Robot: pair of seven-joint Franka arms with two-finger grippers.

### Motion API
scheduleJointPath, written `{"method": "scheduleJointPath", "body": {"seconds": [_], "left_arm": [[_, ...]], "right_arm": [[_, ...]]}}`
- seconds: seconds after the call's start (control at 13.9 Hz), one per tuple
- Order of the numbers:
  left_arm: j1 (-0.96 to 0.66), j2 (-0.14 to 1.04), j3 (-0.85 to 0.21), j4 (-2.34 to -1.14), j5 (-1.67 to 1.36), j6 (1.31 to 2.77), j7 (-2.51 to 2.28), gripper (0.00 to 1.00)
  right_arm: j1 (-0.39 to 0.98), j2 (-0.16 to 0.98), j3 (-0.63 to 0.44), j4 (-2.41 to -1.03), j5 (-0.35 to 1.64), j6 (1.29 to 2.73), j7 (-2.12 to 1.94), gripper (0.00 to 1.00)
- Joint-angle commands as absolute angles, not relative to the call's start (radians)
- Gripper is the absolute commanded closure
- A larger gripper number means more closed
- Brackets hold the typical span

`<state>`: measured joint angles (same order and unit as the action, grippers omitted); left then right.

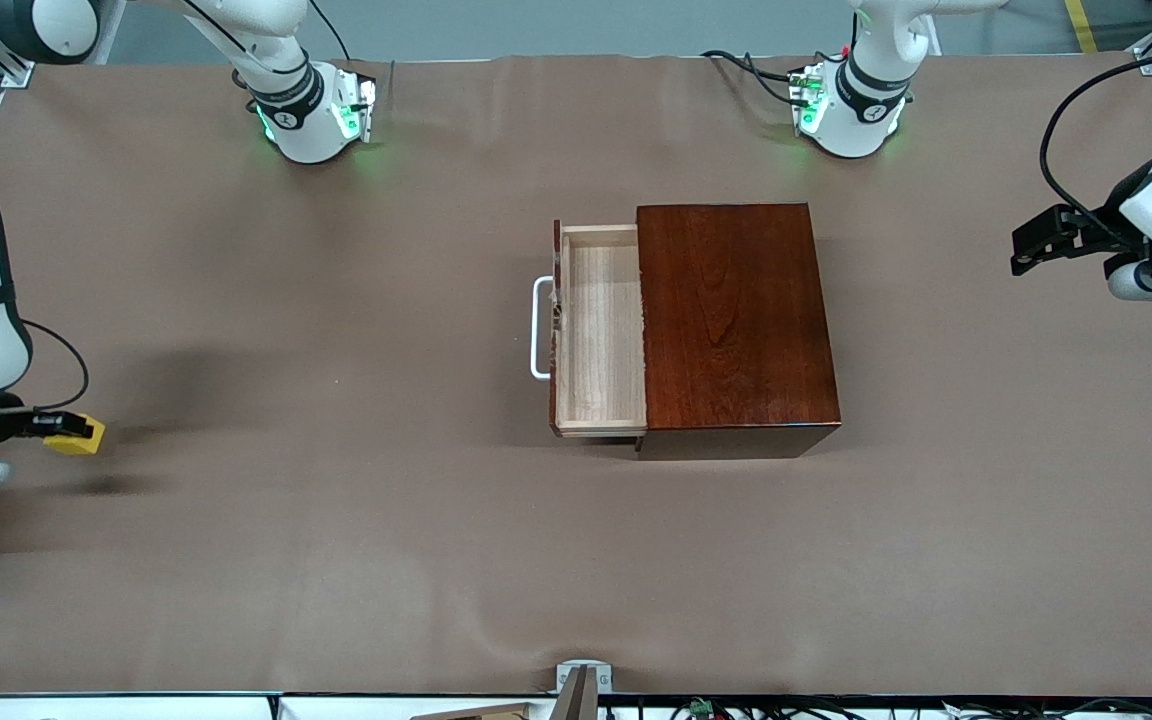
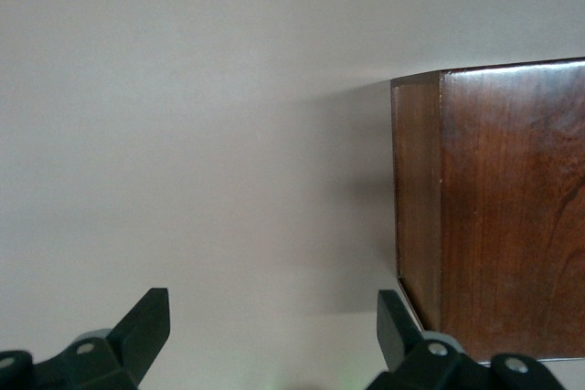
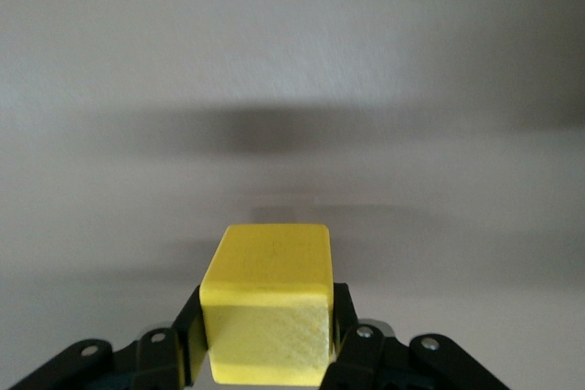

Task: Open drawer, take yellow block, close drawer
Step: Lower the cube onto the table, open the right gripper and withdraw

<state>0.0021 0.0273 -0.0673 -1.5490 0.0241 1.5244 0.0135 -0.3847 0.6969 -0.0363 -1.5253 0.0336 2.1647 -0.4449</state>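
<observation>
Yellow block (image 1: pixel 76 436) pinched in right gripper (image 1: pixel 64 434), well clear of drawer (image 1: pixel 600 330).
Drawer stands open; left gripper (image 1: pixel 1036 243), spread, idles beside box (image 1: pixel 736 315). Risk: careless push shifts box.

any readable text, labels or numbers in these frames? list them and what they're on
None readable.
Box, drawer and yellow block: plain faces, no print.
Small dark round marks on the arm bases at the top of the front view: too small to read.

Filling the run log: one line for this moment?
drawer: open | yellow block: held by right end effector | left end effector: open, waiting
</observation>
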Motion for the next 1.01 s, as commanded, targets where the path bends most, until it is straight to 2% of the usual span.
{"method": "scheduleJointPath", "body": {"seconds": [0.0, 0.29, 0.79, 0.93], "left_arm": [[-0.008, 0.025, -0.051, -1.546, 0.003, 1.506, 0.017, 0.00], [-0.057, 0.026, -0.002, -1.546, 0.005, 1.506, 0.015, 0.00], [-0.034, 0.026, -0.003, -1.542, -0.003, 1.508, 0.021, 0.00], [-0.034, 0.035, -0.003, -1.542, -0.009, 1.508, 0.018, 0.00]], "right_arm": [[-0.377, 0.738, -0.034, -1.465, 0.014, 2.140, -0.420, 1.00], [-0.380, 0.742, -0.038, -1.463, -0.026, 2.005, -0.367, 1.00], [-0.374, 0.762, -0.038, -1.463, -0.057, 2.011, -0.325, 1.00], [-0.377, 0.778, -0.037, -1.463, -0.058, 2.011, -0.314, 0.84]]}}
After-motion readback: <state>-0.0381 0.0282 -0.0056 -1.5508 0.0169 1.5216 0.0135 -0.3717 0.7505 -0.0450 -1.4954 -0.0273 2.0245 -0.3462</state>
